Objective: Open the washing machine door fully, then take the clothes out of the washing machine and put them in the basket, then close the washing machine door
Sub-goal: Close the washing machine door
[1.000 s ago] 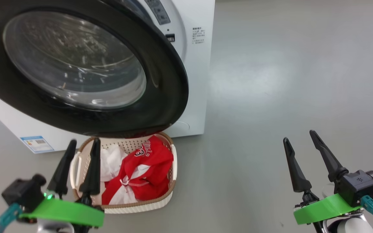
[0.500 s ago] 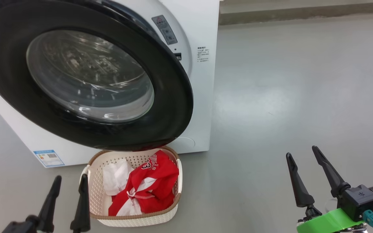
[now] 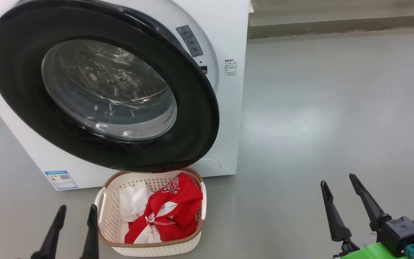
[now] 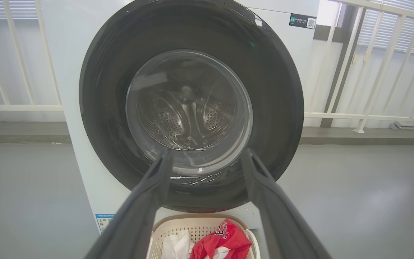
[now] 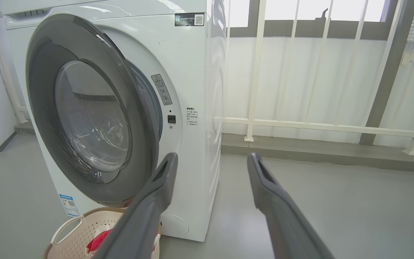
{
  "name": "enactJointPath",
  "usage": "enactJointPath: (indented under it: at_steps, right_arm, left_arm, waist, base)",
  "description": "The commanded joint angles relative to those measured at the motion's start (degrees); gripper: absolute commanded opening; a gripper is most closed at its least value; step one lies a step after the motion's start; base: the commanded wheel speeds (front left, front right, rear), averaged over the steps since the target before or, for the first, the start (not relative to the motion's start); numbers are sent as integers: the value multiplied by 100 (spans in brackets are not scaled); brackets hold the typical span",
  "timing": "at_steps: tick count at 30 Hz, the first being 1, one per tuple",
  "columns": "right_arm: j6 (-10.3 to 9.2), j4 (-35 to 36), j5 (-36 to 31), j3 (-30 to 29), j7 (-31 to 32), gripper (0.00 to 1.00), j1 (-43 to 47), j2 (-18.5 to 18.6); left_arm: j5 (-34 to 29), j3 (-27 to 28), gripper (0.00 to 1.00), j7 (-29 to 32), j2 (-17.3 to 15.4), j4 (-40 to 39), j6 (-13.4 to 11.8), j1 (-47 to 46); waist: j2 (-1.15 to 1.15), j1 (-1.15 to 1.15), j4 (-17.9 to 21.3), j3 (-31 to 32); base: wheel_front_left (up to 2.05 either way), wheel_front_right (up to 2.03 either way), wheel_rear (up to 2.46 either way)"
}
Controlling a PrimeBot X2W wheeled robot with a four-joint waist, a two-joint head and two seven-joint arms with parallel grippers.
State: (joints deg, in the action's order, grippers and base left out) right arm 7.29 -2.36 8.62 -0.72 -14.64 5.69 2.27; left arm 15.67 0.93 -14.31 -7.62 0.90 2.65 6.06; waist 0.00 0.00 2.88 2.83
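The washing machine [image 3: 228,43] is a white box, and its black-rimmed washing machine door [image 3: 110,90] stands ajar, swung out a little on the latch side as the right wrist view shows [image 5: 88,115]. Through the glass [image 4: 189,108] I see bare steel drum. The basket [image 3: 149,248] sits on the floor under the door's lower edge. In it lie the clothes, a red jersey [image 3: 174,208] and white cloth [image 3: 133,203]. My left gripper [image 3: 77,208] is open and empty just left of the basket. My right gripper [image 3: 337,178] is open and empty, well to the right over bare floor.
Smooth grey floor [image 3: 318,108] stretches to the right of the machine. A low kerb [image 5: 300,147] and white railing [image 5: 253,72] run behind it. A blue label [image 3: 60,179] marks the machine's lower left corner.
The head camera has tilted up, so the whole scene sits lower in view. My left gripper has drawn back from over the basket's left handle to beside it. Basket and clothes lie unchanged.
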Motion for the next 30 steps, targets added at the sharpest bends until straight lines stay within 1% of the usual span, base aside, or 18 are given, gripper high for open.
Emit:
enactJointPath:
  at_steps: [1, 4, 5, 6, 7, 8, 9, 14, 16, 18, 21, 24, 30]
  right_arm:
    - [20, 158, 18, 183, -36, 100, -120, 62]
    - [20, 109, 18, 221, -36, 100, -148, 61]
    - [20, 82, 17, 236, -36, 91, -167, 61]
    - [20, 48, 18, 256, -36, 67, -191, 61]
    - [20, 5, 14, 289, -36, 36, -218, 61]
    - [20, -44, -11, 331, -36, 12, -257, 61]
    - [20, -86, -41, 359, -36, 0, -310, 61]
    - [20, -693, -263, 628, -36, 0, -815, 61]
    - [20, -807, -236, 672, -36, 0, -942, 61]
    - [20, -1074, -169, 794, -36, 0, -1204, 61]
    - [20, -1632, -46, 1102, -36, 0, -1603, 61]
    - [20, -2159, 100, 1281, -36, 0, -2053, 61]
    - [20, -2756, 241, 1482, -36, 0, -2951, 61]
  left_arm:
    - [-43, 252, 100, -68, -1, -146, 56, -75]
    - [-45, 300, 100, -69, 81, -156, 112, -60]
    - [-52, 303, 100, -69, 102, -160, 130, -61]
    - [-64, 300, 100, -69, 121, -162, 148, -65]
    - [-77, 290, 100, -69, 138, -166, 165, -72]
    - [-87, 280, 100, -69, 154, -170, 181, -81]
    - [-97, 275, 100, -69, 169, -181, 193, -90]
    - [-34, 188, 100, -69, 275, -242, 261, -128]
    - [-28, 153, 100, -69, 286, -253, 272, -138]
    - [-18, 78, 100, -69, 304, -267, 291, -174]
    - [16, -9, 100, -69, 318, -309, 315, -226]
    - [14, -51, 100, -69, 276, -331, 338, -288]
    - [181, -159, 100, -59, 278, -311, 375, -355]
  waist:
    - [0, 0, 3, 8]
    - [0, 0, -9, 1]
    - [0, 0, -24, -4]
    - [0, 0, -43, -11]
    - [0, 0, -70, -18]
    - [0, 0, -100, -25]
    - [0, 0, -129, -33]
    - [0, 0, -352, -83]
    - [0, 0, -399, -93]
    - [0, 0, -508, -113]
    - [0, 0, -685, -153]
    - [0, 0, -894, -228]
    - [0, 0, -1264, -574]
  base:
    - [0, 0, 0]
    - [0, 0, 0]
    - [0, 0, 0]
    - [0, 0, 0]
    - [0, 0, 0]
    - [0, 0, 0]
    - [0, 0, 0]
    - [0, 0, 0]
    - [0, 0, 0]
    - [0, 0, 0]
    - [0, 0, 0]
    - [0, 0, 0]
    - [0, 0, 0]
